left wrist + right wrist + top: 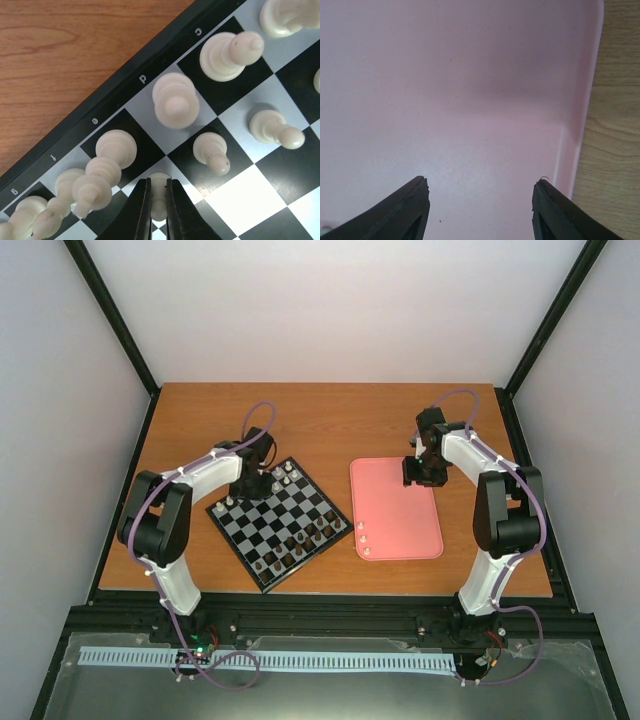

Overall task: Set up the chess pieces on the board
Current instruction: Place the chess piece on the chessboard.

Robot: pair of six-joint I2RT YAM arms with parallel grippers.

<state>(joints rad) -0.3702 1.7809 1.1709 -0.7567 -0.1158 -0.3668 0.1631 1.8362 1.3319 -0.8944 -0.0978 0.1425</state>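
Left gripper (159,194) pinches one cream pawn (159,181) over the board (285,512), left of frame centre. Right gripper (480,184), jaws half apart and empty, hovers above the pink tray (400,505); three chess pieces (364,540) sit at its lower-left corner.

L pincer (159,183) clamped; R pincer (481,181) half-spread, both pointing down.

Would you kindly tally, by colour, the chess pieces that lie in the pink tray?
Cream-white chess pieces: 3
Dark brown chess pieces: 0; those in view stand on the chessboard
Total in the pink tray: 3
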